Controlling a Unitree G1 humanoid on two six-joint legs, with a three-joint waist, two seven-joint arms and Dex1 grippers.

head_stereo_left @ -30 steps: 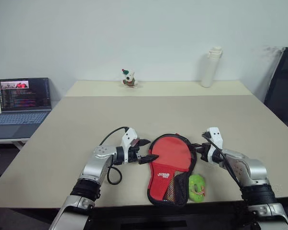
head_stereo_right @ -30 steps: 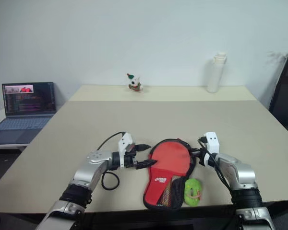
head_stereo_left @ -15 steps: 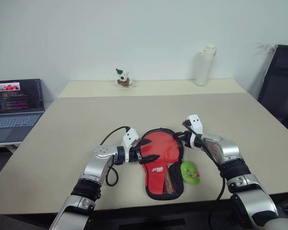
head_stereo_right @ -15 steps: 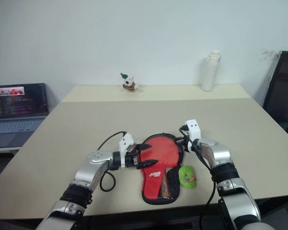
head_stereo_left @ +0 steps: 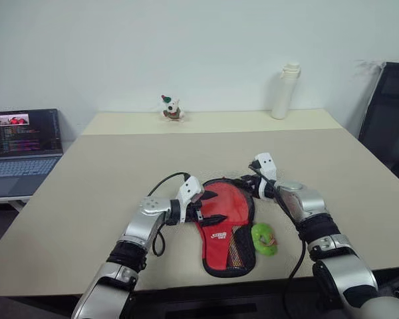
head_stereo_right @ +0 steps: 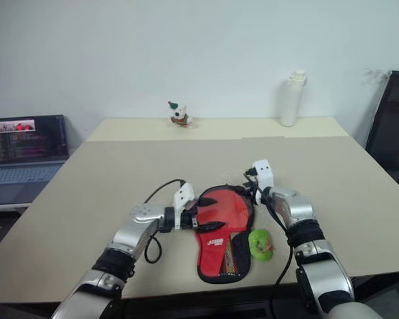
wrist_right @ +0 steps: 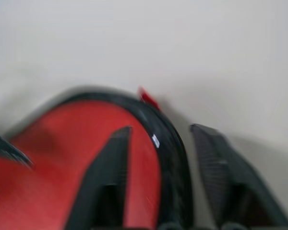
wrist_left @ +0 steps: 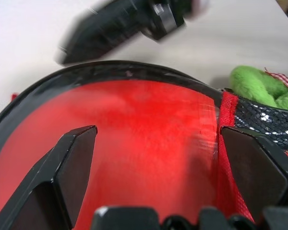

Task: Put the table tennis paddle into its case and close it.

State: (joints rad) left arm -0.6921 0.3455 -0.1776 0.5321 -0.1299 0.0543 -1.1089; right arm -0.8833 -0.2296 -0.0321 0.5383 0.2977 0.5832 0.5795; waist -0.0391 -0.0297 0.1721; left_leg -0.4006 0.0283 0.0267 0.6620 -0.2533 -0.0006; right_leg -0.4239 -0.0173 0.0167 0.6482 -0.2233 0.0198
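Lying flat on the table (head_stereo_left: 106, 166), the case (head_stereo_left: 225, 222) points its round end away from the robot and its narrow end back toward it. The left end effector (head_stereo_left: 209, 207), spread wide, hovers over the round end. The right end effector (head_stereo_left: 248, 184), released, straddles the far rim, equally near.

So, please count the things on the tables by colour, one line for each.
Red and black: 1, soft fabric paddle case
Green: 1, small plush ring
White: 2, tall plastic bottle, little toy figure
Dark grey: 1, open laptop
Total: 5
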